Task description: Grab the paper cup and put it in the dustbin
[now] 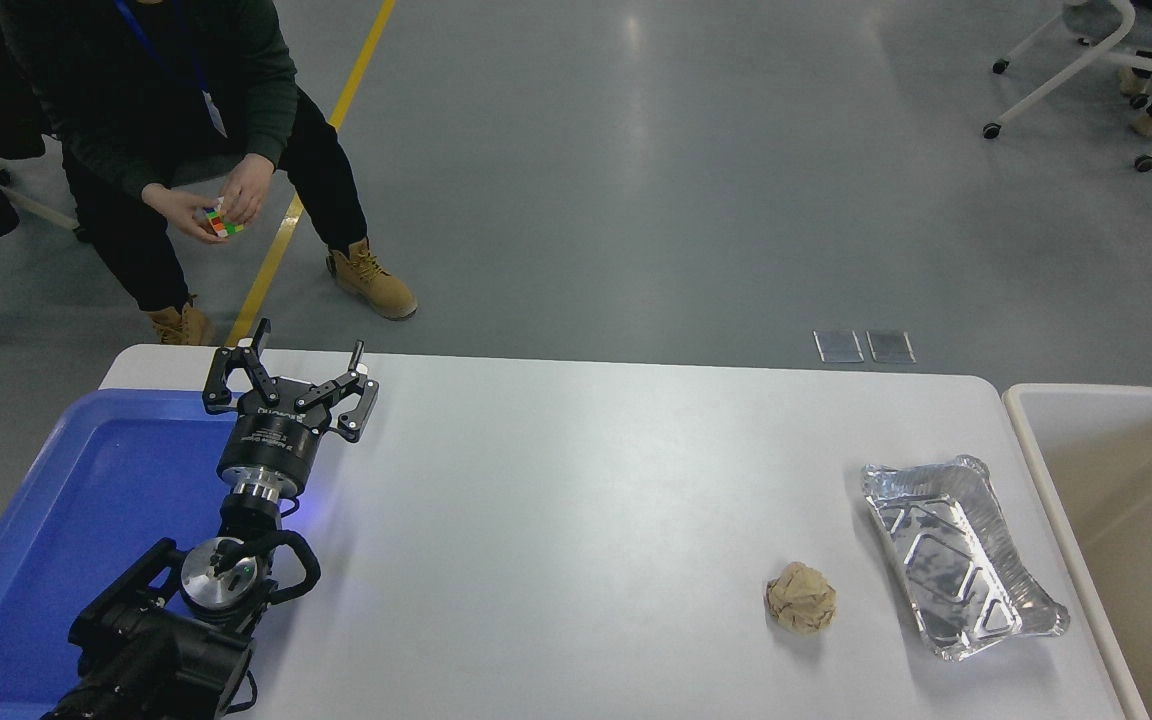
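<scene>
You have a smooth, matt white table [586, 480]. At 4 o'clock lies a shiny, creased silver foil tray [956, 555], and beside it a rough, crumpled brown paper ball [801, 597]. The dustbin [1036, 440] at 3 o'clock reads as smooth beige plastic; the blue tray [86, 500] at 8 o'clock, glossy plastic.

Glossy grey floor [696, 180], yellow floor line [306, 170], wheeled white chair [1086, 70] far right, white table [586, 480]

Single head view: camera high on robot's side, facing forward and down over surface [576, 480]. Moderate distance; most of surface in frame, grey floor [696, 170] beyond, bin [1116, 480] cut by right edge.
</scene>
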